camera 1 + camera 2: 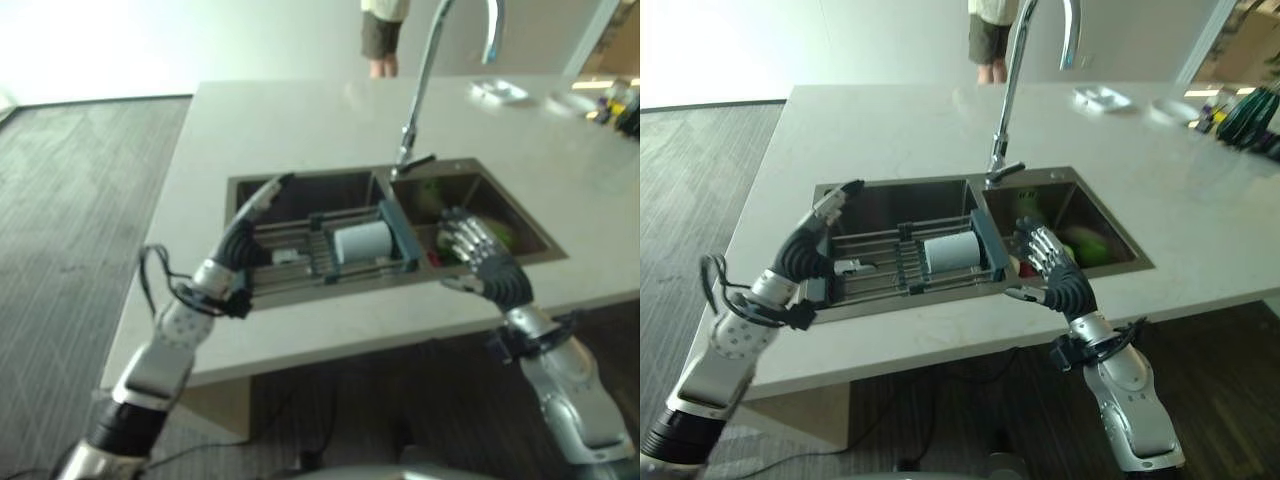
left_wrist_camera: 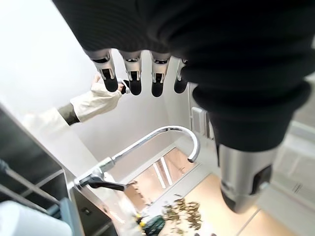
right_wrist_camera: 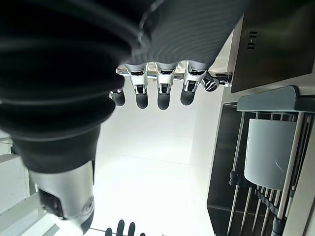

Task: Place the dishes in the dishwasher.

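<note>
Pale smooth stone surface with steel double sink; white cylindrical cup lying on wire rack; left hand and right hand empty, fingers relaxed.

bright daylight floods in from the far upper left, washing the wall and the back of the white countertop to near-blown glare. the steel sink sits darker, its basins in shade. the left eye view is soft — the faucet and left hand smear slightly — while the right eye view holds crisper edges. in the wrist views the ribbed covers loom dark and out of focus against overexposed white — the right hand silhouetted.
</note>
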### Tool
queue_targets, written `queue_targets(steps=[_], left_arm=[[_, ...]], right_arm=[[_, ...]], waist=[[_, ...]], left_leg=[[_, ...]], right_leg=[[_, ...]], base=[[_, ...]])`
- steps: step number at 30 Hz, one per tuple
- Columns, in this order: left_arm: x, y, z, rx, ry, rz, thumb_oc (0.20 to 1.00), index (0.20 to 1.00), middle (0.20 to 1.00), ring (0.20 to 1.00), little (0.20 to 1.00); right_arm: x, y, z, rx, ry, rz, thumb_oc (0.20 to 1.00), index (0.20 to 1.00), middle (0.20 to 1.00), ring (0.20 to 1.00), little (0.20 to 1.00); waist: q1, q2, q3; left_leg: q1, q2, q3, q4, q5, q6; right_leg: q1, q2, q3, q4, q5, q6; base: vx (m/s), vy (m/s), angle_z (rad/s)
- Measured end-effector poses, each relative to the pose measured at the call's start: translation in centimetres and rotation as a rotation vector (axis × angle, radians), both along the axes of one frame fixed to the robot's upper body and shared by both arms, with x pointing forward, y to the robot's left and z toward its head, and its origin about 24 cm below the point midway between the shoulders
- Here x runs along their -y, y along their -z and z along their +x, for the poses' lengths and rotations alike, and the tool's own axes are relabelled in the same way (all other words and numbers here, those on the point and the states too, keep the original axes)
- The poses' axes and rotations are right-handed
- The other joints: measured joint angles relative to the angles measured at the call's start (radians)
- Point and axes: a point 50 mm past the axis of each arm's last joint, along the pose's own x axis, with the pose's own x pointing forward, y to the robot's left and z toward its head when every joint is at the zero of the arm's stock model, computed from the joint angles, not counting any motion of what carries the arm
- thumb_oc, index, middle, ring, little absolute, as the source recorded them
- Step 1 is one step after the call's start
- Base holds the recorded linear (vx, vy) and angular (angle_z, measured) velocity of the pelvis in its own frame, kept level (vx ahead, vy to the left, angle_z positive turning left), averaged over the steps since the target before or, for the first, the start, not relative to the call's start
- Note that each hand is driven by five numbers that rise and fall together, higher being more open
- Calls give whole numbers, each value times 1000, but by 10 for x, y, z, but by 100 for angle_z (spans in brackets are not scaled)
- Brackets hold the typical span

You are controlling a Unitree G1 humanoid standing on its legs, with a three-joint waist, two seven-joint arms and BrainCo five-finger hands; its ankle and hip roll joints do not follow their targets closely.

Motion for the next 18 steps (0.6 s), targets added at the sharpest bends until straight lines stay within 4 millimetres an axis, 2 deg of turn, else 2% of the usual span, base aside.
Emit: queue_targets(steps=[1, 2, 3, 4, 6, 7, 8, 11, 15, 18], left_arm=[[0, 0, 0, -3, -10, 35, 1000, 1000, 1000, 1000, 1000], [-4, -3, 1, -9, -30, 107, 1000, 1000, 1000, 1000, 1000], [-6, 1, 4, -40, -50, 120, 1000, 1000, 1000, 1000, 1000], [-5, 4, 5, -59, -59, 119, 1000, 1000, 1000, 1000, 1000], [-5, 2, 11, -73, -77, 132, 1000, 1000, 1000, 1000, 1000], [-6, 1, 16, -86, -91, 136, 1000, 1000, 1000, 1000, 1000], [-9, 3, 22, -135, -108, 151, 1000, 1000, 1000, 1000, 1000], [-14, 22, 40, -276, -125, 202, 1000, 1000, 1000, 1000, 1000], [-21, 31, 54, -383, -132, 286, 1000, 1000, 1000, 1000, 1000], [-38, 49, 60, -502, -201, 288, 1000, 1000, 1000, 1000, 1000]], right_arm=[[-2, -1, 2, 4, -9, -12, 1000, 1000, 1000, 1000, 1000], [-2, -6, 5, 23, -14, -20, 1000, 1000, 1000, 1000, 1000], [0, -11, 7, 43, -6, -30, 1000, 1000, 1000, 1000, 1000], [5, -15, 9, 54, 13, -39, 1000, 1000, 1000, 1000, 1000], [10, -15, 10, 35, 18, -84, 1000, 1000, 1000, 1000, 1000], [13, -15, 9, 23, 27, -92, 1000, 1000, 1000, 1000, 1000], [19, -14, 7, 14, 44, -99, 1000, 1000, 1000, 1000, 1000], [20, -14, 7, 5, 27, -101, 1000, 1000, 1000, 1000, 1000], [19, -14, 7, 3, 5, -110, 1000, 1000, 1000, 1000, 1000], [18, -14, 7, 0, -8, -113, 1000, 1000, 1000, 1000, 1000]], waist=[[-4, -1, -3], [-3, -12, -8], [-4, 1, -12], [-16, 39, -15], [-48, 82, -19], [-57, 91, -20], [-83, 107, -28], [-105, 128, -38], [-120, 146, -47], [-143, 151, -50]], left_leg=[[9, 2, 3, 0, 2, -16], [24, 2, 16, -2, -4, -35], [45, 19, 17, 0, -4, -41], [54, 51, 18, -6, -7, -51], [58, 86, 20, -6, -7, -52], [64, 100, 20, -7, -8, -53], [72, 124, 23, -7, -12, -70], [79, 135, 33, -7, -10, -83], [76, 127, 52, -7, -13, -91], [81, 118, 69, -7, -13, -91]], right_leg=[[29, 5, 13, -38, 17, -13], [64, 5, 5, -78, 31, -10], [87, 26, 7, -83, 60, -13], [94, 57, 7, -78, 52, -26], [97, 97, 7, -78, 42, -43], [103, 112, 6, -78, 36, -53], [109, 135, 7, -79, 27, -64], [109, 147, 10, -83, 17, -66], [95, 140, 34, -83, 22, -69], [92, 131, 45, -83, 31, -57]], base=[[66, -133, -10], [73, -122, -19], [75, -89, -29], [115, -120, -16], [121, -87, -7], [111, -50, -13], [63, -47, -11], [52, -12, -10], [19, 13, -14], [11, 29, -14]])
